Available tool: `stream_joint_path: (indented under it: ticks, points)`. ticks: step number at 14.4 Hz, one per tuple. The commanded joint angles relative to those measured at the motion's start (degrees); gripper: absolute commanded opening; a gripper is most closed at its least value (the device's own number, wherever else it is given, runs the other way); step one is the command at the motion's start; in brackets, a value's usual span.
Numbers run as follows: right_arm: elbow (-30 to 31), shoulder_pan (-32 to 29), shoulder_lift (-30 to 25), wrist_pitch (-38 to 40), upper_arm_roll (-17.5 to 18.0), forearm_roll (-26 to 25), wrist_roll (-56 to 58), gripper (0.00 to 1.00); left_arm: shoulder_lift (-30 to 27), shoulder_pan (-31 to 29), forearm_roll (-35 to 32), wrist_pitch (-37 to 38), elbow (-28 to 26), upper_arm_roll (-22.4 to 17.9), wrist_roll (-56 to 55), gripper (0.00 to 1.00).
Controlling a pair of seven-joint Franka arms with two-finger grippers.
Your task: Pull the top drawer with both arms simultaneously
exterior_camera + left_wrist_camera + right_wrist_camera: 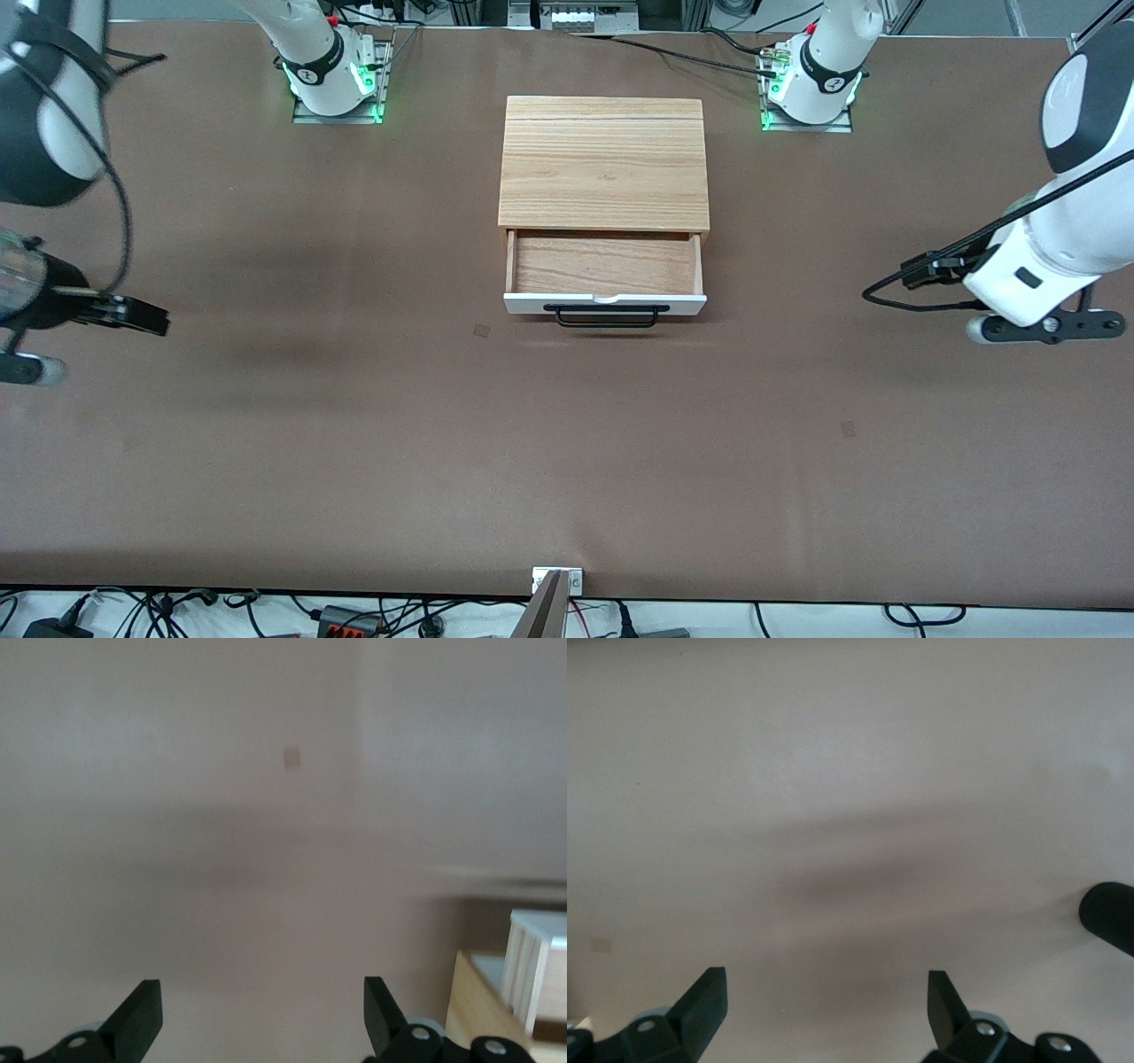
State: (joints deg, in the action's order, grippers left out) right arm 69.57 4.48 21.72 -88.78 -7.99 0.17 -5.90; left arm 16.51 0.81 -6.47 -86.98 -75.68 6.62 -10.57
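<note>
You've got the top drawer [605,275] pulled out of the cabinet [604,164], sticking out toward the front camera, light wood bottom showing and nothing in it. Its white front panel faces the front camera, with the black bar handle [607,317] across it and the small half-round notch [606,299] at the panel's top edge. The cabinet sits on the brown table [354,443], midway between the two arm bases.

Nothing touches the drawer. Your left gripper [263,1019] hangs over bare table well apart from the cabinet, toward the left arm's end; jaws spread wide, holding nothing. In the left wrist view you can see a corner of the cabinet and the drawer's white panel at the edge.

Your right gripper [827,1014] is over bare table well apart from the cabinet, toward the right arm's end; jaws wide apart too, nothing between them. Both arms are moving, clear of the handle.

Small dark square mark [481,330] on the table just beside the drawer front, toward the right arm's end.
</note>
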Motion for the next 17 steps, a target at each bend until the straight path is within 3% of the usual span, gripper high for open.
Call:
stream_joint_path:
  ticks: [1, 3, 6, 11, 17]
  points:
    - [8.55, -7.38, -6.41, -3.14, 6.93, -0.96, -0.52, 1.0, -14.08, -1.76, 5.13, -10.89, -17.08, -1.43, -0.25, 1.0]
    - [12.24, -7.38, -8.79, -5.43, 7.28, -1.75, -0.69, 1.0, -17.64, -1.77, 4.28, -16.88, -22.3, -1.61, -0.33, 1.0]
    - [16.02, -5.9, -11.59, -6.05, 7.37, -4.3, -0.34, 1.0, -22.47, -1.07, 3.31, -18.3, -28.72, -1.7, 0.28, 1.0]
    - [28.06, -5.8, -21.17, -6.32, 7.28, -4.22, 1.14, 1.0, -21.7, -1.24, 3.22, -16.38, -28.21, -2.84, 10.22, 1.0]
    - [28.78, -6.16, -22.07, -6.67, 6.84, -3.34, 5.81, 1.0, -20.03, -1.24, 3.22, -9.96, -24.09, -2.05, 10.92, 1.0]
